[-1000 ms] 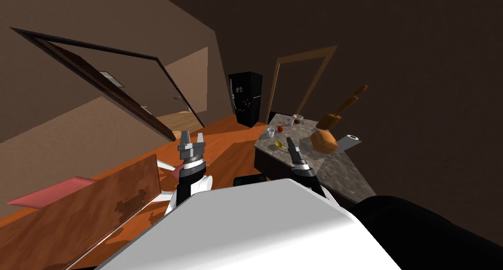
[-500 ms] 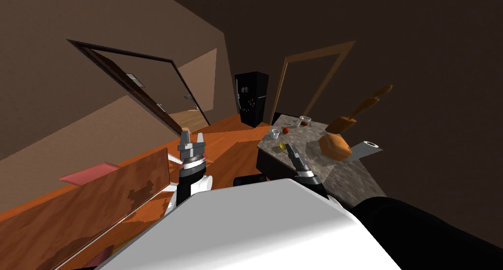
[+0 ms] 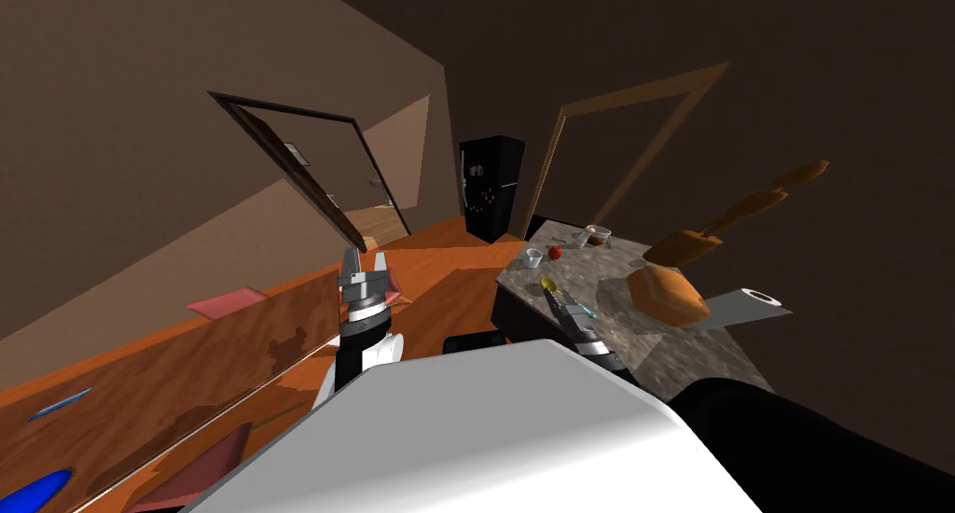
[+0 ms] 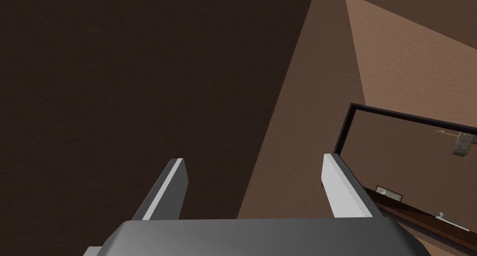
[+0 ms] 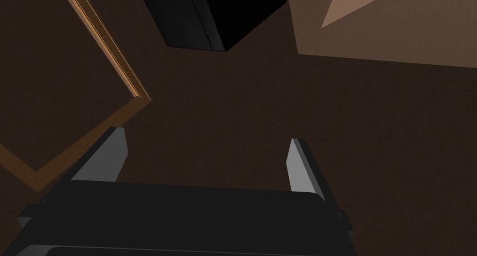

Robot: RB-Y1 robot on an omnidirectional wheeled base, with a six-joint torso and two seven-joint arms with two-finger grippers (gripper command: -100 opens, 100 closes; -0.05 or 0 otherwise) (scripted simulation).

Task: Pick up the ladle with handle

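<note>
The ladle [image 3: 548,284] has a yellow bowl and a thin pale handle; it lies near the front left edge of the speckled grey countertop [image 3: 653,349]. My right gripper's tip shows just beside its bowl in the head view; whether it touches is unclear. In the right wrist view the right gripper [image 5: 205,146] stands open with nothing between its fingers. My left gripper [image 3: 365,267] is raised over the orange floor, well left of the counter, and is open and empty [image 4: 254,167].
On the counter stand a white cup [image 3: 533,257], a red fruit [image 3: 555,253], a small bowl [image 3: 598,235], a big orange lump [image 3: 667,293] and a white roll [image 3: 751,302]. A black fridge [image 3: 491,186] stands behind. A wooden table [image 3: 186,377] lies at my left.
My view has swung: the counter and doorway shifted rightward in the picture and the ladle now lies closer to the right gripper. Both grippers stay open.
</note>
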